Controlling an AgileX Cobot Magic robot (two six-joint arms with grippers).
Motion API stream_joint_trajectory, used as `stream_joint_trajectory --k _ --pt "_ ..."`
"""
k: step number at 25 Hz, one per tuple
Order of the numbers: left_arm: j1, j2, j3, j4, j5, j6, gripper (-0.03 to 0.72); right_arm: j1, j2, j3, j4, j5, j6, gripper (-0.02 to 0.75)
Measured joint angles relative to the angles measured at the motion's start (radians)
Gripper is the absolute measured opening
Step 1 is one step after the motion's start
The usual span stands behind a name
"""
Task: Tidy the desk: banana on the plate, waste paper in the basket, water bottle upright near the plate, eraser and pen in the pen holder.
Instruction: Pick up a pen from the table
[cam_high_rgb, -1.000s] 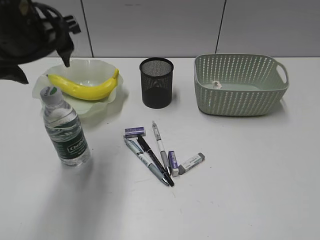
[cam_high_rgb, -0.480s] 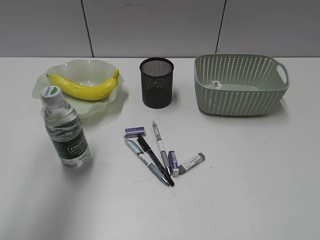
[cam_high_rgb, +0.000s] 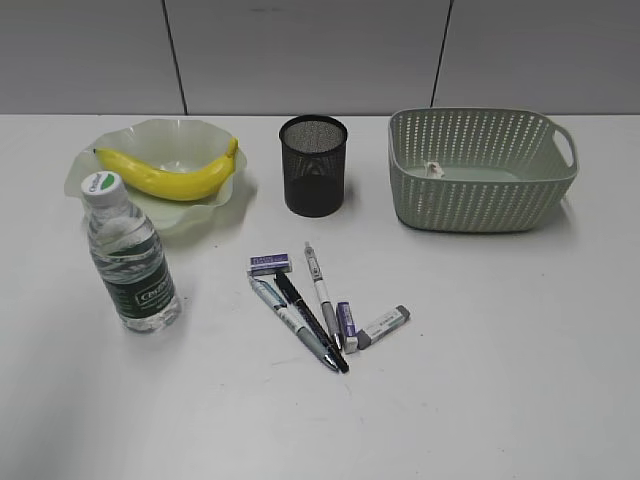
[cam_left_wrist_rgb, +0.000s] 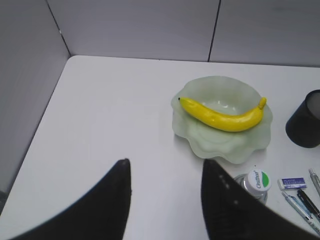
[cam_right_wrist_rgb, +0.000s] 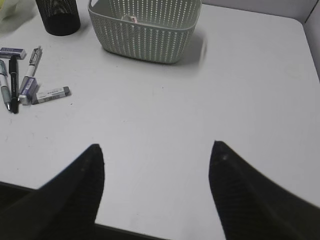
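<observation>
The banana (cam_high_rgb: 170, 178) lies on the wavy green plate (cam_high_rgb: 205, 218); both show in the left wrist view, banana (cam_left_wrist_rgb: 222, 116), plate (cam_left_wrist_rgb: 220, 147). The water bottle (cam_high_rgb: 130, 256) stands upright in front of the plate. The waste paper (cam_high_rgb: 433, 170) lies in the basket (cam_high_rgb: 480, 200). Three pens (cam_high_rgb: 305, 312) and three erasers (cam_high_rgb: 270, 264) lie on the desk (cam_high_rgb: 480, 380) in front of the black pen holder (cam_high_rgb: 313, 165). My left gripper (cam_left_wrist_rgb: 165, 165) is open and empty, high over bare desk left of the plate. My right gripper (cam_right_wrist_rgb: 155, 147) is open and empty above the desk's near right edge.
Grey wall panels (cam_high_rgb: 300, 50) run along the back of the desk. A side wall (cam_left_wrist_rgb: 25, 90) borders the desk's left edge. The basket also shows in the right wrist view (cam_right_wrist_rgb: 145, 35), with the pens (cam_right_wrist_rgb: 12, 82) to its left.
The left arm, seen over the plate one second ago, has pulled away out of the exterior view. The objects have not moved.
</observation>
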Motion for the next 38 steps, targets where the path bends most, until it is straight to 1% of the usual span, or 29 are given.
stream_joint_trajectory --k 3,7,9,11,13,16,19,21,24,26,28,33,35,38 --pt "0.0 -0.149 0.075 0.002 0.0 0.019 0.33 0.0 0.0 0.0 0.001 0.0 0.0 0.519" --pt "0.0 -0.312 0.24 -0.005 0.002 0.027 0.324 0.0 0.08 -0.013 0.026 -0.024 -0.009 0.519" --pt "0.0 -0.398 0.337 -0.017 0.005 0.03 0.325 0.0 0.163 -0.029 0.078 -0.085 -0.073 0.512" --pt "0.0 -0.497 0.423 -0.035 0.009 0.031 0.322 0.0 0.262 -0.042 0.169 -0.162 -0.179 0.489" --pt "0.0 -0.573 0.487 -0.048 0.011 0.031 0.321 0.0 0.396 -0.056 0.274 -0.219 -0.305 0.46" --pt "0.0 -0.678 0.562 -0.08 0.009 0.032 0.321 0.0 0.617 -0.101 0.392 -0.265 -0.451 0.412" --pt "0.0 -0.767 0.624 -0.133 -0.036 0.053 0.321 0.0 0.857 -0.185 0.468 -0.278 -0.552 0.351" --pt "0.0 -0.812 0.658 -0.175 -0.075 0.104 0.321 0.009 0.976 -0.254 0.487 -0.282 -0.579 0.305" --pt "0.0 -0.834 0.693 -0.227 -0.113 0.193 0.321 0.065 1.147 -0.366 0.484 -0.294 -0.589 0.279" --pt "0.0 -0.834 0.711 -0.263 -0.123 0.265 0.321 0.127 1.261 -0.438 0.468 -0.306 -0.571 0.275" --pt "0.0 -0.834 0.716 -0.294 -0.131 0.316 0.321 0.189 1.362 -0.504 0.421 -0.313 -0.499 0.274" --pt "0.0 -0.835 0.719 -0.361 -0.146 0.419 0.321 0.339 1.612 -0.686 0.225 -0.3 -0.199 0.272" --pt "0.0 -0.835 0.719 -0.369 -0.146 0.434 0.321 0.381 1.707 -0.762 0.193 -0.262 -0.115 0.271" --pt "0.0 -0.835 0.719 -0.373 -0.146 0.442 0.321 0.415 1.853 -0.873 0.177 -0.212 -0.049 0.27"
